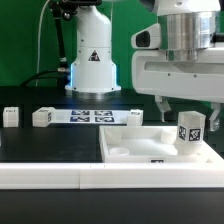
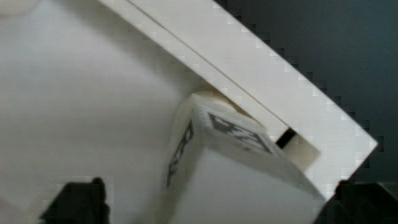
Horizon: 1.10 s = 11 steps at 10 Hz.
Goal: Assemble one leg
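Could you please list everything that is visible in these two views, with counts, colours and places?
leg: one between the open gripper fingers, white with a black-and-white tag, over the tabletop's corner on the exterior view's right.
loose legs: three, white, tagged or plain, on the black table beside the marker board.
marker board: one, white strip with tags, flat on the table.
tabletop: one, white, large square piece with a raised rim.
front rail: one, white, along the near edge.
gripper: one, white body, dark fingers open around the leg.
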Tool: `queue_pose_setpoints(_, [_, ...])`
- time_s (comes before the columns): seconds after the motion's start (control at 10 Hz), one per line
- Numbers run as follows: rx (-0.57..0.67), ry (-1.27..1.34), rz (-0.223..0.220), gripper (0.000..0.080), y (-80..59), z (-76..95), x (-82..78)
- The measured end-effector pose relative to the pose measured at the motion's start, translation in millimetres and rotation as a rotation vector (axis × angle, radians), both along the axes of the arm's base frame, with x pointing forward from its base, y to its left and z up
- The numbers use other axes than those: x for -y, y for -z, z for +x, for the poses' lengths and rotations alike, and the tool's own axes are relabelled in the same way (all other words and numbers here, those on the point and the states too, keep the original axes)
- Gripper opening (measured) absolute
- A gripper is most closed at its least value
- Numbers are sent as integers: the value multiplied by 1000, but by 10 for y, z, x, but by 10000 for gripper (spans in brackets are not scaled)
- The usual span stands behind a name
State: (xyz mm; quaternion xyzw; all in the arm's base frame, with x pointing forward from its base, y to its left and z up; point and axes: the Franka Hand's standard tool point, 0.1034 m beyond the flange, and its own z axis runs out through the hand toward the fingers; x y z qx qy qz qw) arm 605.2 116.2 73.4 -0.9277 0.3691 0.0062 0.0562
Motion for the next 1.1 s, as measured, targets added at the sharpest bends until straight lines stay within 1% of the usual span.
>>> queue_pose_setpoints(0.3, [29, -354, -19, 649, -8, -5, -23])
queue_pose_setpoints(0.5, [39, -544, -36, 649, -10, -8, -40])
queue_pose_setpoints(0.7, [50, -694, -66, 649, -15, -3, -44])
queue_pose_setpoints(0.9, [62, -812, -72, 649, -13, 2, -29])
queue_pose_setpoints(1.0, [62, -811, -72, 649, -13, 2, -30])
queue_pose_setpoints(1.1, [62, -811, -72, 521, -13, 2, -29])
